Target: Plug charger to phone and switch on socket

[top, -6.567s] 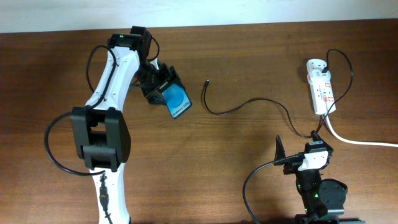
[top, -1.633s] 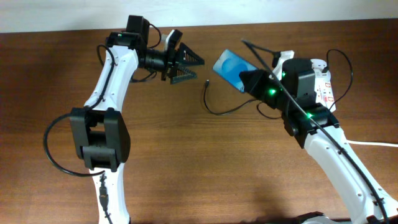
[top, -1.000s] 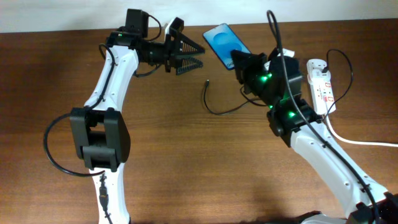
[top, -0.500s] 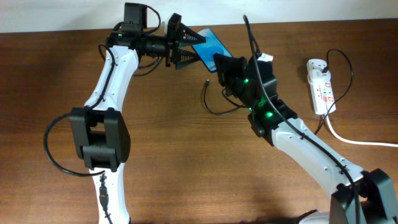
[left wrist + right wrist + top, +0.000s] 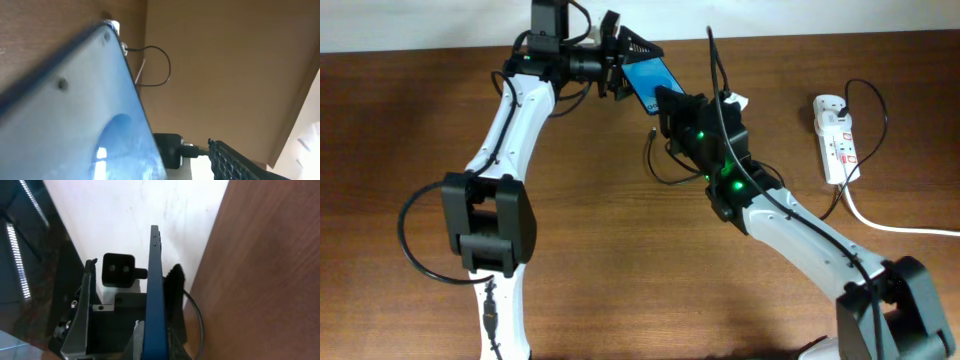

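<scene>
The phone (image 5: 648, 80), blue screen up, hangs in the air over the table's far edge, and my right gripper (image 5: 666, 100) is shut on its lower end. In the right wrist view the phone (image 5: 156, 290) shows edge-on, rising from between my right gripper (image 5: 156, 349) fingers. My left gripper (image 5: 638, 62) is open and straddles the phone's upper end; one finger (image 5: 82, 315) stands well off it, the other sits close against it. The phone's screen (image 5: 75, 110) fills the left part of the left wrist view. The charger (image 5: 651, 155) cable's free end lies loose on the table below. The socket (image 5: 837, 135) lies at the right.
A thick white cord (image 5: 905, 228) runs from the socket off the right edge. The charger's thin cable loops on the wood (image 5: 162, 65) below the phone. My right arm (image 5: 790, 225) crosses the table's middle diagonally. A pale wall stands just behind the far table edge.
My right arm has carried the phone leftward toward the far edge. My left gripper has swung right to meet it, its fingers now around the phone and narrowing.
</scene>
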Controlling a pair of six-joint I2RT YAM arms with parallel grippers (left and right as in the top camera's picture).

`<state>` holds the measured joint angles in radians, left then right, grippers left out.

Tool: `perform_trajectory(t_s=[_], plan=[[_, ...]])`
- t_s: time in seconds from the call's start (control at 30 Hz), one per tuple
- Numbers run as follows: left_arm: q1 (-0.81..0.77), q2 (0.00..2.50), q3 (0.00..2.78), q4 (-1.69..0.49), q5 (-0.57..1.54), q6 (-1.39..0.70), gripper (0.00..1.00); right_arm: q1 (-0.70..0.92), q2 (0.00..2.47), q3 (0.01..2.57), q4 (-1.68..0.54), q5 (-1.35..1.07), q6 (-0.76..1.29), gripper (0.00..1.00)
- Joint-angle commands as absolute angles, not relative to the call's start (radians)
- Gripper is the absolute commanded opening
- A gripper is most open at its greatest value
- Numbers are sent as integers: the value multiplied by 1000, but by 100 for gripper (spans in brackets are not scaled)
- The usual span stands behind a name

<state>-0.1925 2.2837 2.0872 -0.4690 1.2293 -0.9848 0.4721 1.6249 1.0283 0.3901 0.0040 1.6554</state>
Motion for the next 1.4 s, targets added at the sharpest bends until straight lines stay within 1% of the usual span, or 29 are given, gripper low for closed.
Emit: perform_trajectory(t_s=[0.0, 0.1, 0.13, 0.17, 0.23, 0.3, 0.33, 0.43, 0.6, 0.7, 0.8, 0.93, 0.97, 1.0, 1.03, 1.1, 1.17, 1.2, 1.23, 1.3, 1.33, 1.37], plan=[[-194, 2285, 2094, -463, 1223, -1003, 70, 479, 1630, 1042, 408, 25, 1685, 4], [-194, 2285, 2094, -463, 1222, -1011, 67, 479, 1630, 1042, 409, 27, 1685, 4], [-194, 2285, 2094, -463, 1222, -1020, 63, 479, 1630, 1042, 408, 30, 1685, 4], [-194, 2285, 2094, -463, 1221, -1025, 59, 479, 1630, 1042, 408, 31, 1685, 4], [-194, 2285, 2094, -463, 1206, -1029, 41, 479, 1630, 1042, 407, 31, 1684, 4], [-194, 2285, 2094, -463, 1182, -1055, 33, 479, 1630, 1042, 400, 31, 1684, 4], [-194, 2285, 2094, -462, 1163, -1066, 31, 479, 1630, 1042, 397, 31, 1684, 4], [-193, 2285, 2094, -456, 1128, -1085, 29, 479, 1630, 1042, 393, 30, 1684, 4], [-193, 2285, 2094, -456, 1098, -1086, 23, 479, 1630, 1042, 393, 12, 1684, 4], [-194, 2285, 2094, -456, 1086, -1088, 13, 479, 1630, 1042, 394, 12, 1685, 4], [-194, 2285, 2094, -456, 1076, -1089, 0, 479, 1630, 1042, 394, 12, 1685, 4], [-194, 2285, 2094, -456, 1074, -1107, 0, 479, 1630, 1042, 395, 12, 1685, 5], [-194, 2285, 2094, -456, 1070, -1107, 0, 479, 1630, 1042, 398, 12, 1685, 9], [-194, 2285, 2094, -456, 1066, -1107, 0, 479, 1630, 1042, 398, 12, 1685, 17], [-194, 2285, 2094, -456, 1065, -1106, 0, 479, 1630, 1042, 398, 12, 1684, 19], [-190, 2285, 2094, -456, 1065, -1106, 0, 479, 1630, 1042, 398, 12, 1684, 37], [-184, 2285, 2093, -456, 1064, -1105, 0, 478, 1630, 1042, 397, 12, 1683, 52], [-177, 2285, 2093, -456, 1065, -1093, 0, 478, 1630, 1042, 397, 12, 1674, 62], [-167, 2285, 2093, -456, 1065, -1068, 0, 477, 1630, 1042, 397, 12, 1648, 73], [-149, 2285, 2093, -457, 1073, -1033, 0, 476, 1630, 1042, 393, 12, 1562, 84], [-136, 2285, 2093, -458, 1089, -1006, 0, 475, 1629, 1042, 375, 11, 1488, 91], [-120, 2285, 2093, -458, 1121, -968, 0, 469, 1629, 1042, 353, 4, 1411, 97]])
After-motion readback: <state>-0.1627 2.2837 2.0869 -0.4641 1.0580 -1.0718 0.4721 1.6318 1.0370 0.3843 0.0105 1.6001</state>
